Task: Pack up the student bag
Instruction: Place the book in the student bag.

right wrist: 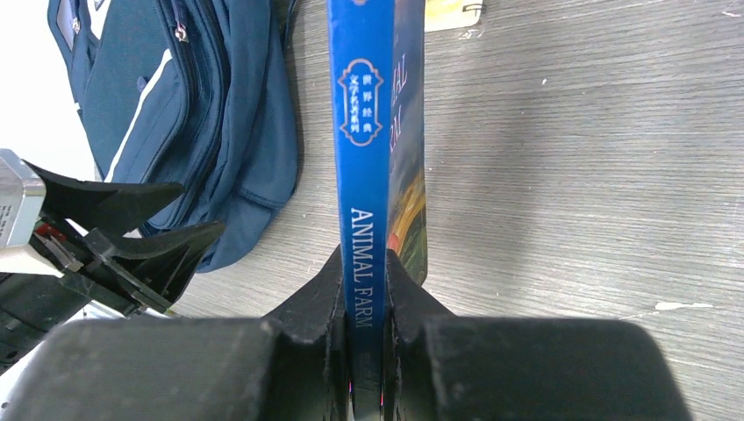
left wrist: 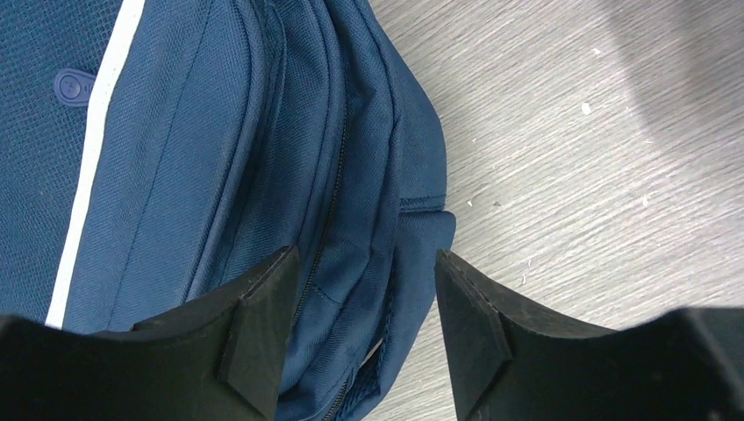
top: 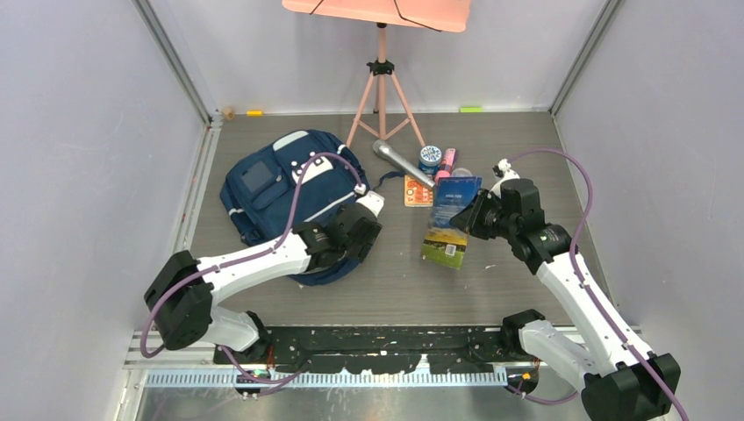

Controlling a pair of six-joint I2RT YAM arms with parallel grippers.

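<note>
Two arms share the work. The backpack (top: 279, 186) lies flat on the surface (top: 526, 140), at about 10 o'clock from its middle. The left end effector (left wrist: 364, 259) hovers at the bag's 4 o'clock corner with its jaws half apart on either side of a zipped seam, gripping nothing. The right end effector (right wrist: 362, 263) is clamped narrow on the spine of a blue book (right wrist: 361, 132), at 3 o'clock from the bag. The step seems to be opening a compartment. Next, the left should probably pinch the fabric and pull the zip open, so the book can enter.
</note>
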